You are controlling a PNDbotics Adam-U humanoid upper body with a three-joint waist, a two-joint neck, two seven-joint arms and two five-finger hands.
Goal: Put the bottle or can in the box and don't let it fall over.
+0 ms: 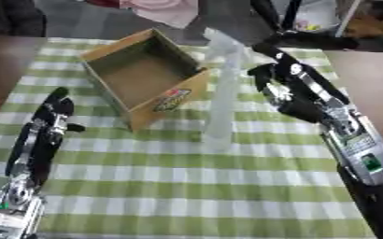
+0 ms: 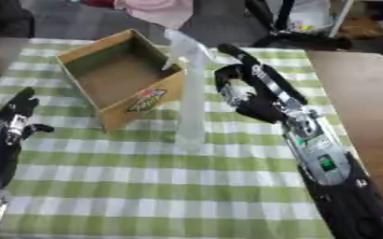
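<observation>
Bottle first: a tall, pale, see-through spray bottle [image 1: 220,93] stands upright on the green-and-white checked cloth [image 1: 187,186] that covers the surface, its base near the middle of the cloth and its trigger head reaching up toward the far edge. It sits outside the box, just beside the box's right-hand wall.

Nearest the camera, the left hand [image 1: 52,114] lies along the left side of the cloth, fingers stretched out straight and pointing away, thumb sticking out to the side. It holds nothing and is well apart from the bottle, with the box's near corner lying between them.

On the right, the right arm comes in from the lower right corner. The right hand [image 2: 248,91] hangs just beside the upper part of the bottle, fingers curved loosely and spread, one finger extended toward the far side. Whether any finger touches the bottle cannot be told; a narrow gap seems to show between the hand and the bottle's body.

Farther back and to the left stands the cardboard box [image 1: 105,53], open at the top, turned at an angle to the cloth's checks, nothing visible inside it. A printed label [image 1: 172,99] shows on its near-right wall.
</observation>
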